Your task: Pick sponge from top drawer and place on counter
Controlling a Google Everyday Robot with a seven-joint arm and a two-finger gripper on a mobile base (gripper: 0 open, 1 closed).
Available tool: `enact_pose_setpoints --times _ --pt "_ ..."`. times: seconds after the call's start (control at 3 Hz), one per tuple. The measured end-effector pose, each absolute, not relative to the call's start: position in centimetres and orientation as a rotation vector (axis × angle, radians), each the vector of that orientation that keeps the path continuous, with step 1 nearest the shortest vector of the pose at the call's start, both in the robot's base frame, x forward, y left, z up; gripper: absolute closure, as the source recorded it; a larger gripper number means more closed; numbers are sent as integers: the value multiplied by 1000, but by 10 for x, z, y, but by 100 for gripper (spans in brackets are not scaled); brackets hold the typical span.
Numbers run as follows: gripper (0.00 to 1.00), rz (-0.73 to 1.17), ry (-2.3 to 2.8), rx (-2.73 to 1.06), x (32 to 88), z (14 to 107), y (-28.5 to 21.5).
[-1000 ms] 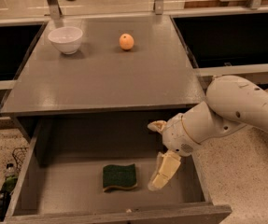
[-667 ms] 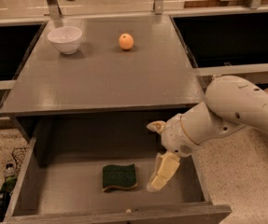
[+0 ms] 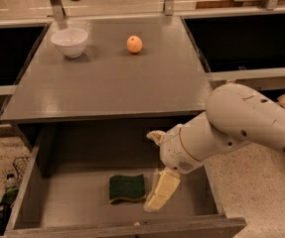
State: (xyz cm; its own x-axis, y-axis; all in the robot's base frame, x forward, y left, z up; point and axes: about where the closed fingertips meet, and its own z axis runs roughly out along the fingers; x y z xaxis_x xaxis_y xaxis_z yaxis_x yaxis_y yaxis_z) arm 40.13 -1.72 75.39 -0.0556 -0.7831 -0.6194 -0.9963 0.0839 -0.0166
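Sponge (image 3: pixel 126 187): it is seen lying flat on the drawer bottom, dark green face up, with a yellow layer showing along its near edge; it is gripped by nothing.
Top drawer (image 3: pixel 72 202): it is pulled out below the counter's front edge, at 6 o'clock in the view; the sponge is found slightly right of its middle.
Gripper (image 3: pixel 153 171): it is lowered inside the drawer, at 3 o'clock from the sponge, and is spread wide and empty.
Fingers: the lower finger (image 3: pixel 163 191) is angled down towards 7 o'clock, just beside the sponge's right edge; whether contact is made cannot be told. The upper finger (image 3: pixel 155 136) is held up near the drawer's back wall, well apart from the lower one.
Arm (image 3: pixel 251 123): the white arm is reached in from 3 o'clock, over the drawer's right wall.
Counter (image 3: pixel 107 83): the grey top is seen above the drawer.
White bowl (image 3: pixel 69 41): it is placed upright on the counter at 11 o'clock.
Orange (image 3: pixel 134 44): it is set on the counter at 12 o'clock, apart from the bowl.
Black basin (image 3: pixel 241 38): it is recessed at 2 o'clock, beside the counter.
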Motion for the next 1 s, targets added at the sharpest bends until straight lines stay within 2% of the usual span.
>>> enact_pose_setpoints --times 1.0 --pt "0 612 1937 -1705 417 725 -10"
